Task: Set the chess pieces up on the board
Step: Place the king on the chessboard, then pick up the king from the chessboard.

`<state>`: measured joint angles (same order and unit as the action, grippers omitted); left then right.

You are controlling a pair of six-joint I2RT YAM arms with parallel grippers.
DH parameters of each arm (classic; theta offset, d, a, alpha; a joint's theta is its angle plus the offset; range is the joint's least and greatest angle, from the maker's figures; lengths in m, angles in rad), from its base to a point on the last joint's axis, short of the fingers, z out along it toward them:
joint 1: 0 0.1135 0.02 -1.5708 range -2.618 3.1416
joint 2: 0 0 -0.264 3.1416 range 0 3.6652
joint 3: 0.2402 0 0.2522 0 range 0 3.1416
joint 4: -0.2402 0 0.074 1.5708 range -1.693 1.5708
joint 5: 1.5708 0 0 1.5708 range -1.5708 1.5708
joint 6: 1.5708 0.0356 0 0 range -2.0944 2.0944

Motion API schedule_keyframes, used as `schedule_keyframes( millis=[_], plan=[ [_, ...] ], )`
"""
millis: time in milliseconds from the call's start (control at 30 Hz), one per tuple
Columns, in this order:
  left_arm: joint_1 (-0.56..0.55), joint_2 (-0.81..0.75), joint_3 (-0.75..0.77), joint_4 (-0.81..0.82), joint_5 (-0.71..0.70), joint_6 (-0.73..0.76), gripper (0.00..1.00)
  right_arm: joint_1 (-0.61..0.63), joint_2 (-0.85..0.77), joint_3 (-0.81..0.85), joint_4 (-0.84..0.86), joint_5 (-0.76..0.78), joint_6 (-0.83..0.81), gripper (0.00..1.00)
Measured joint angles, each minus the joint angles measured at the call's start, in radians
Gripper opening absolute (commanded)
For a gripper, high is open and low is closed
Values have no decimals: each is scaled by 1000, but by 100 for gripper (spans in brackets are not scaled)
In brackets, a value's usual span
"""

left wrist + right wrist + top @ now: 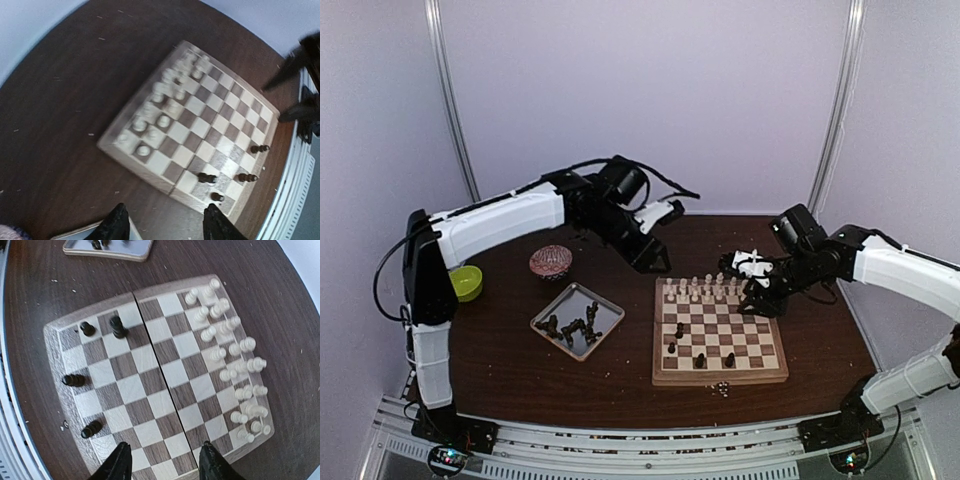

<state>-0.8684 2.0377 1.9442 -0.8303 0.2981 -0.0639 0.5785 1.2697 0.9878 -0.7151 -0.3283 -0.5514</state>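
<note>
The board (720,343) lies right of centre. Cream chess pieces (705,290) fill its two far rows, and several dark pieces (700,360) stand near its front edge. More dark pieces (570,328) lie in the silver tray (603,305) to the left. My left gripper (653,260) hovers off the board's far left corner. In the left wrist view the left gripper (167,227) is open with nothing between its fingers (115,225), over bare table beside the board (195,125). My right gripper (165,465) is also open and holds nothing. It hangs over the board's right side (150,390).
A pink patterned bowl (550,262) and a green cup (467,283) sit at the back left. The tray's corner (75,232) shows beside the left finger. Small crumbs (720,388) lie in front of the board. Curtain walls close in the table.
</note>
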Motion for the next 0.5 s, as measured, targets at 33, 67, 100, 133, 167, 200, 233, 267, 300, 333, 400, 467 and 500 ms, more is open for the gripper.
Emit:
schedule_keyframes(
  millis=[33, 67, 100, 133, 167, 200, 233, 267, 300, 333, 400, 467, 500],
  plan=[
    [36, -40, -19, 11, -15, -9, 55, 21, 13, 32, -13, 0, -1, 49],
    [78, -85, -47, 34, -22, -18, 56, 48, 29, 67, -18, -2, -3, 50],
    [120, -125, -79, 58, -29, -27, 58, 73, 46, 95, -21, -4, -5, 50],
    [158, -161, -110, 81, -31, -33, 60, 92, 63, 116, -23, -5, -7, 50],
    [193, -192, -146, 114, -32, -38, 62, 115, 91, 144, -30, -5, -11, 50],
    [231, -225, -185, 143, -33, -42, 63, 134, 124, 170, -35, -7, -16, 50],
    [260, -250, -218, 168, -33, -46, 64, 152, 167, 203, -45, -7, -19, 50],
    [283, -267, -244, 187, -31, -50, 70, 165, 210, 230, -50, -7, -19, 51],
    [299, -278, -263, 202, -29, -51, 77, 176, 250, 256, -58, -6, -20, 50],
    [313, -289, -285, 220, -26, -54, 88, 187, 290, 282, -63, -3, -19, 51],
    [346, -310, -343, 270, -14, -76, 98, 211, 383, 343, -76, 15, -18, 50],
    [380, -329, -404, 314, 25, -111, 98, 229, 454, 391, -85, 27, -18, 50],
    [406, -336, -438, 349, 69, -143, 98, 237, 485, 412, -87, 31, -18, 50]
  ],
)
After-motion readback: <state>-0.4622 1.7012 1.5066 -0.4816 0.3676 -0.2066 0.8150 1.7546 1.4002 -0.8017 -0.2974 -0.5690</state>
